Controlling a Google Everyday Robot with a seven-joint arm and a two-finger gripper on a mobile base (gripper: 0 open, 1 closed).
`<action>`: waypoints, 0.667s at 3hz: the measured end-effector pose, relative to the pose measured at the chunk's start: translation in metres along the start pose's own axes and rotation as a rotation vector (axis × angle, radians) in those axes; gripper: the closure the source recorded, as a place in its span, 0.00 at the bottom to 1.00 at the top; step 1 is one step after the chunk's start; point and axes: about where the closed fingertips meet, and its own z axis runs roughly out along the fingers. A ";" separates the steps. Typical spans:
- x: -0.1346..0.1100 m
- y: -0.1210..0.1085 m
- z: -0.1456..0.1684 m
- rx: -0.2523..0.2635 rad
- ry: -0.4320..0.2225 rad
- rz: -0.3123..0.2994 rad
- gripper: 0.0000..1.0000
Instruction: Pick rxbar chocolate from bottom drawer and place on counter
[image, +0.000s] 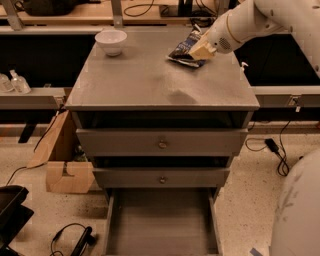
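Observation:
The bottom drawer (162, 222) is pulled open at the foot of the grey cabinet, and its flat floor shows nothing on it. No rxbar chocolate is in view. The counter (150, 80) is the cabinet's grey top. My gripper (202, 50) reaches in from the upper right on a white arm and hangs over the counter's far right part. It is right at a dark blue chip bag (183, 51) lying there.
A white bowl (111, 40) stands at the counter's far left. Two shut drawer fronts with knobs (162, 144) sit above the open drawer. A cardboard box (65, 167) and cables lie on the floor at the left. My white base (297, 215) fills the lower right.

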 end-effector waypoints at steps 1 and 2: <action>0.000 0.001 0.003 -0.005 0.000 0.000 0.30; 0.000 0.003 0.006 -0.010 0.001 0.000 0.07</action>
